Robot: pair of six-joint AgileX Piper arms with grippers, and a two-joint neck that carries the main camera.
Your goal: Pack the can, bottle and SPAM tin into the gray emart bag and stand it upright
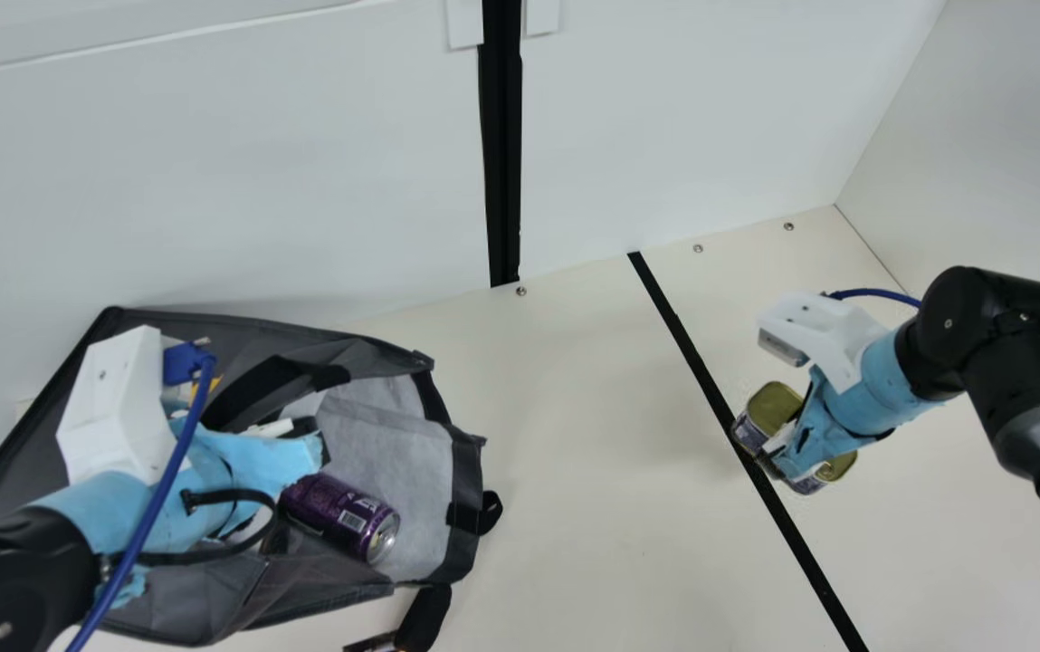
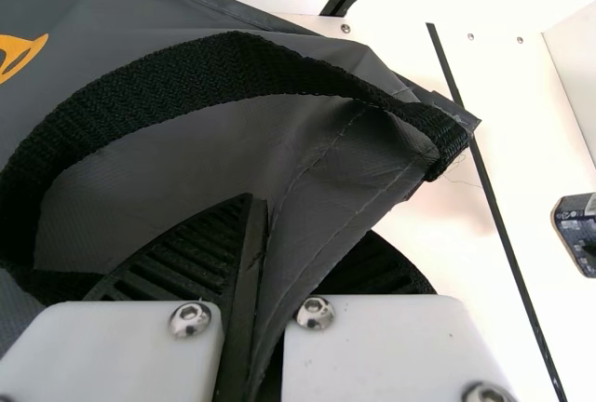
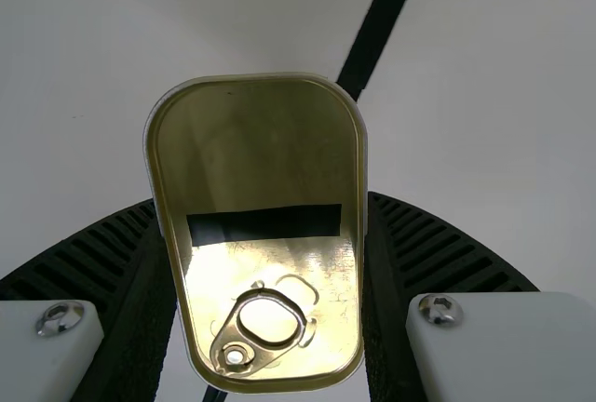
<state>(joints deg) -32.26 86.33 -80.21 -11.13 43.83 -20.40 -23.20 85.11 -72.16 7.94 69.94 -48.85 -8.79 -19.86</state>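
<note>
My left claw [image 1: 304, 441] pinches the gray bag [image 1: 462, 471] while my right claw [image 1: 791, 448] grips the SPAM tin [image 1: 773, 406]
On the left I am narrow, a fold of gray fabric between my ribbed fingers, a black strap [image 2: 223, 67] looping beside them; on the right I am spread just to the tin's width, a finger against either side, its gold lid and pull ring [image 3: 265, 328] facing my camera over the bench's black line [image 1: 696, 362]; the purple can [image 1: 338, 521] lies on its side in the bag's open mouth
</note>
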